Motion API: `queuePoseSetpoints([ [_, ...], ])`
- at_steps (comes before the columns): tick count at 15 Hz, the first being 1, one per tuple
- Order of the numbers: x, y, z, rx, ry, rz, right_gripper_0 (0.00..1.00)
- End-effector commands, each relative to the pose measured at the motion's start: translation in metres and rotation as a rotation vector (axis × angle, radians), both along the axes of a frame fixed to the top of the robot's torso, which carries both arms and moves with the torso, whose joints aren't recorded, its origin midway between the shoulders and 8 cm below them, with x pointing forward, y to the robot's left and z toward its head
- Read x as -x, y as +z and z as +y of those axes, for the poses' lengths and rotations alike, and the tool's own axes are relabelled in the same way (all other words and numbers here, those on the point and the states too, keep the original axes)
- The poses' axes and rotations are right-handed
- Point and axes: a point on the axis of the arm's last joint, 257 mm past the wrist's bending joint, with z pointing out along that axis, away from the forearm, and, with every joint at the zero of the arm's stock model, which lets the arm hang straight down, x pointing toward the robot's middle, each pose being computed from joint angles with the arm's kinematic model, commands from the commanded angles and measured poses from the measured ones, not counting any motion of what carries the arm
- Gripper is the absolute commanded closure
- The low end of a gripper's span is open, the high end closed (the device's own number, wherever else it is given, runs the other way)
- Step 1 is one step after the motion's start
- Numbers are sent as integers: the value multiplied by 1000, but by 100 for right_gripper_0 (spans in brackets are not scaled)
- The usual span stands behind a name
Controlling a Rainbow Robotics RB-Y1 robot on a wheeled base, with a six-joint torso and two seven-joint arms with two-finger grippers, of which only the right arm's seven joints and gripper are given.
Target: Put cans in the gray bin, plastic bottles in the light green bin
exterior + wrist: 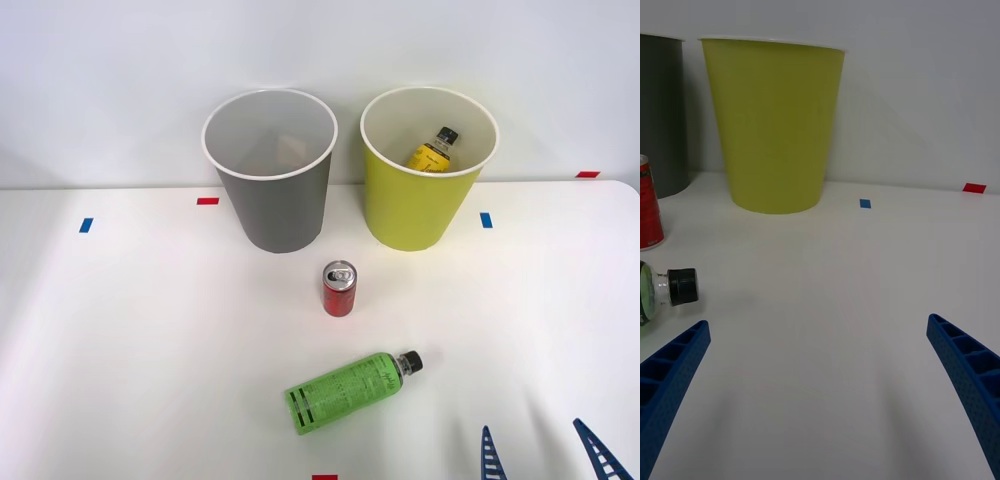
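Front view: gray bin (272,180) upper centre-left, light green bin (422,175) just to its right, both upright on the white table (130,340). Yellow-label bottle (434,151) lies inside the green bin. Red can (339,288) upright at frame centre. Green-label bottle (350,391) on its side lower centre. Right gripper (545,448) at lower right, jaws spread, holding nothing.

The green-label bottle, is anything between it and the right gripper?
Nothing visible. The green-label bottle lies on bare table, with the open right gripper to its right; the red can stands beyond it.
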Motion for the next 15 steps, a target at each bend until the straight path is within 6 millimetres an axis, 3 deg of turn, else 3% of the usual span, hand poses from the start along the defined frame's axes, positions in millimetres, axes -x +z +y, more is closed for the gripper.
queuePoseSetpoints([
  [1, 0, 0, 0, 0, 0, 0, 0],
  [15, 0, 0, 0, 0, 0, 0, 0],
])
